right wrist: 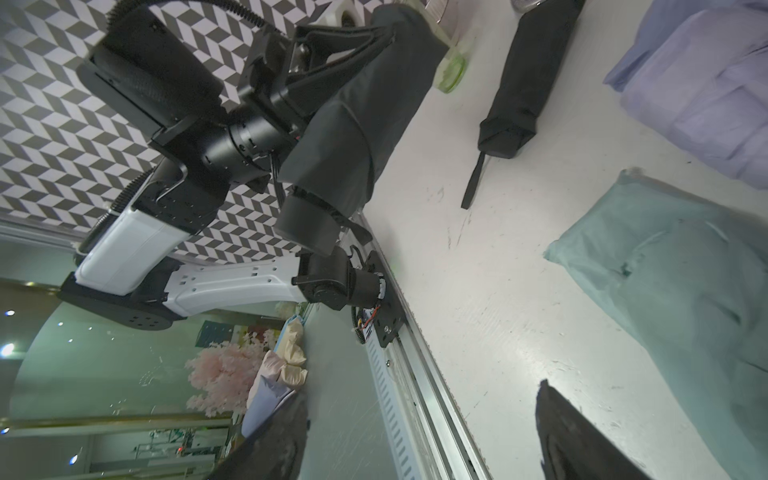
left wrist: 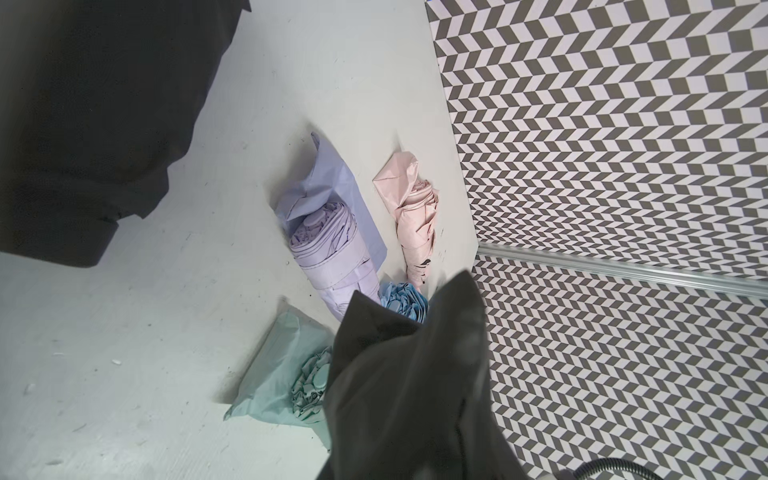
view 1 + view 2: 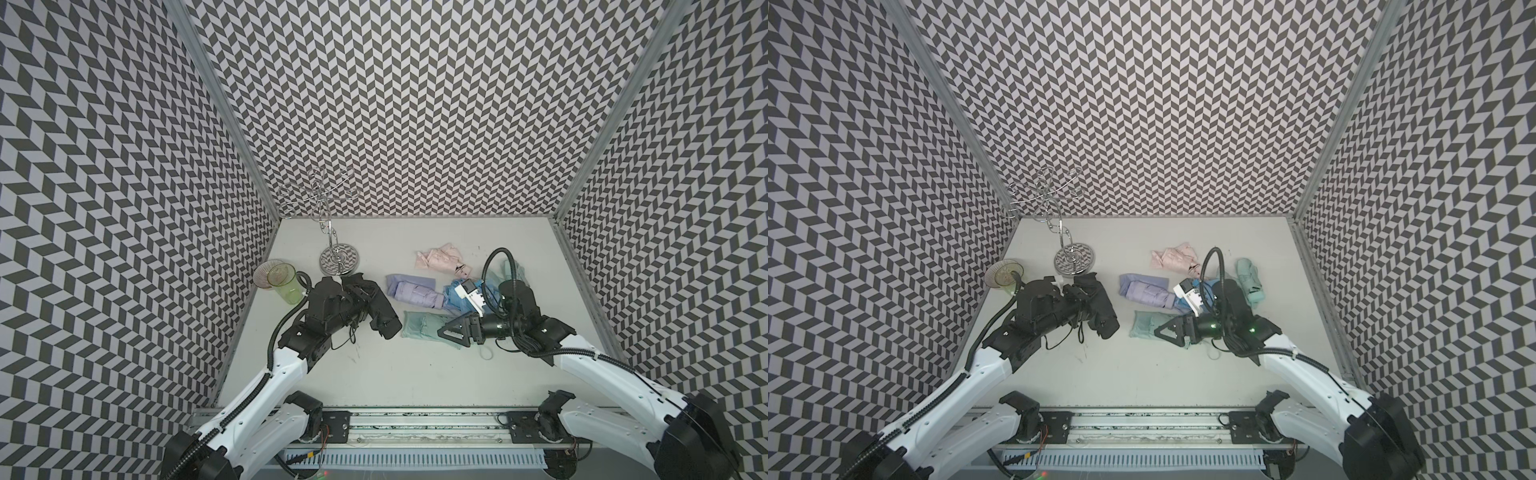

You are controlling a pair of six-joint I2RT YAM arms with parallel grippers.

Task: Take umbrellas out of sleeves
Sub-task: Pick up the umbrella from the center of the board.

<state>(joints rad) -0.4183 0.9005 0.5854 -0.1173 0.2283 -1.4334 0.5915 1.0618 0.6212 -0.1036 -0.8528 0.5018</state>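
My left gripper [image 3: 365, 291] is shut on a black sleeve [image 1: 357, 104], held off the table; a black umbrella handle [image 1: 307, 226] pokes out of the sleeve's lower end. A second black umbrella [image 1: 528, 79] lies on the table beside it. My right gripper [image 3: 451, 334] stands open with nothing between its fingers [image 1: 270, 440], at the near end of a mint green sleeve [image 3: 419, 328] with an umbrella inside [image 2: 309, 382]. The lilac umbrella [image 2: 328, 253] rests on its lilac sleeve [image 2: 336, 183]. Pink [image 2: 417, 216] and light blue [image 2: 403, 297] umbrellas lie nearby. Another mint green umbrella [image 3: 1250, 282] lies at the right.
A clear dish and a green cup stand at the left wall. A chrome wire stand [image 3: 340, 259] rises behind my left gripper. A white part of my right wrist is above the light blue umbrella. The metal rail [image 3: 415, 419] runs along the front edge.
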